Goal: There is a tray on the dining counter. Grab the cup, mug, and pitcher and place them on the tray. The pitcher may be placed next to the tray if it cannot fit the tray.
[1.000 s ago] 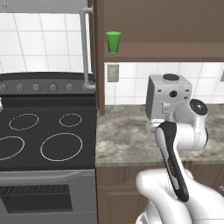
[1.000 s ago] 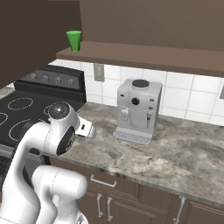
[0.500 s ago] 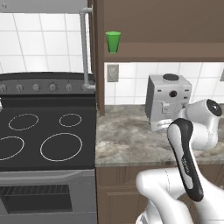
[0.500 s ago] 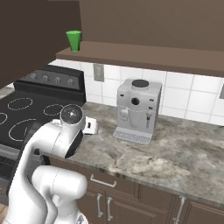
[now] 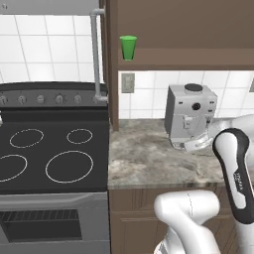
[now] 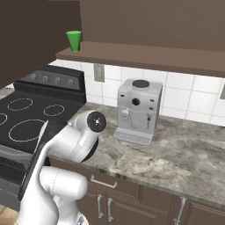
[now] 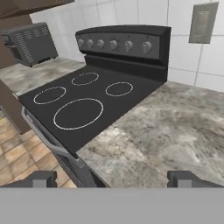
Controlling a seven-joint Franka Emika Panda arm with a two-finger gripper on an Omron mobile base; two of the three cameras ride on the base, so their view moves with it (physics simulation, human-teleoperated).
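Observation:
The green cup (image 5: 128,47) stands upright on a brown wall shelf (image 6: 145,56), above the gap between the stove and the coffee machine; in the right base view the cup (image 6: 74,41) is at the shelf's left end. My gripper (image 7: 116,179) is open, with nothing between its fingertips (image 7: 43,178). It hangs low over the marbled kitchen counter (image 7: 166,131), well below the cup, and faces the stove. The arm's wrist (image 5: 191,144) sits in front of the coffee machine. The tray, mug, pitcher and dining counter are out of view.
A black stove (image 5: 49,154) with several ring burners fills the left. A grey coffee machine (image 6: 137,110) stands at the back of the counter (image 6: 176,154). A toaster (image 7: 28,41) sits beyond the stove. A wall socket (image 5: 128,83) is under the shelf.
The arm has swung to the right across the counter, toward the front of the coffee machine, and folded lower. The cup has not moved and the gripper has stayed open.

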